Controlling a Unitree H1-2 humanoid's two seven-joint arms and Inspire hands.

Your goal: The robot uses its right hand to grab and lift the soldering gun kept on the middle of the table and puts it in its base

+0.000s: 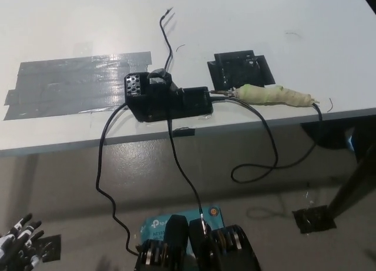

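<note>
Right of centre frame the soldering gun [273, 95], wrapped in pale tape, lies flat on the white surface [70, 24], its tip touching the black base [167, 97], while the left hand [19, 243], fingers spread and empty, rests at lower left

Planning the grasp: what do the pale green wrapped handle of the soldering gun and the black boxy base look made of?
The soldering gun's pale green wrapped handle looks like cloth or paper tape wound around it: matte, lumpy, with visible wrap ridges. The black boxy base looks like moulded plastic, dull with faint sheen, though painted metal is possible; its perforated light panel at the left end seems metal. The white left hand rests at lower left.
</note>
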